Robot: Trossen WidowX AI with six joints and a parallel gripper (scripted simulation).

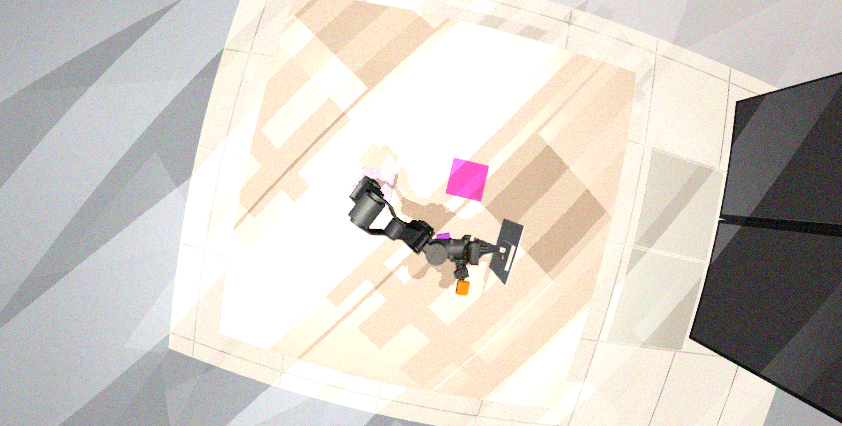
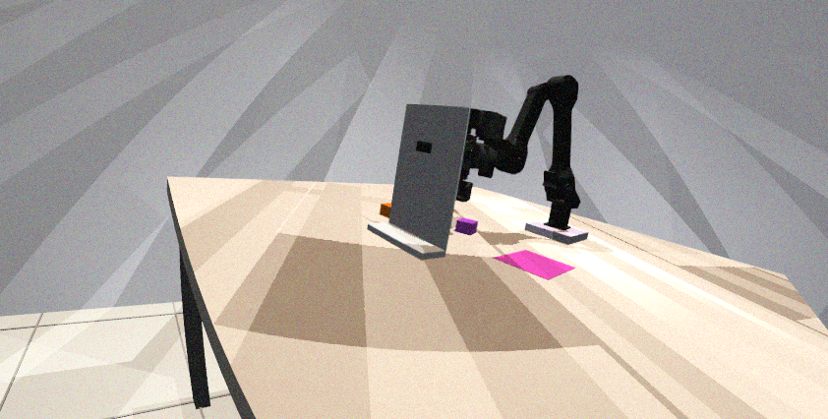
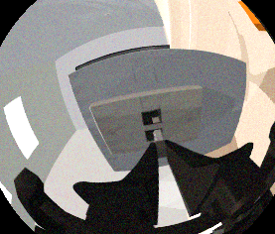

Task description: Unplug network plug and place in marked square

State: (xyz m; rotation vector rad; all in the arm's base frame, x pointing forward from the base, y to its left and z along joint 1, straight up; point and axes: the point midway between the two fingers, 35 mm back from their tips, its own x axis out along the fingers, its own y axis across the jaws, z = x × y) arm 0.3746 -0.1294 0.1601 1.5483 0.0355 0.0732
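Gripping small pale-grey plug (image 1: 502,249) (image 3: 157,135) in black hand (image 1: 496,248) (image 2: 472,152) (image 3: 160,145), at upright grey panel (image 1: 510,232) (image 2: 429,196) (image 3: 224,99), 3 o'clock from above. Could jam or slip if pulled skewed or tab-locked. Flat magenta square (image 1: 467,179) (image 2: 536,264) at 11 o'clock.

Pale wood-toned table (image 1: 377,281) (image 2: 417,381): upright panel (image 1: 512,230) (image 2: 431,178) (image 3: 219,69), magenta square (image 1: 467,179) (image 2: 536,264), orange block (image 1: 462,287) (image 2: 385,209) (image 3: 253,16), purple block (image 1: 443,236) (image 2: 466,226), arm's base (image 1: 385,178) (image 2: 570,236).
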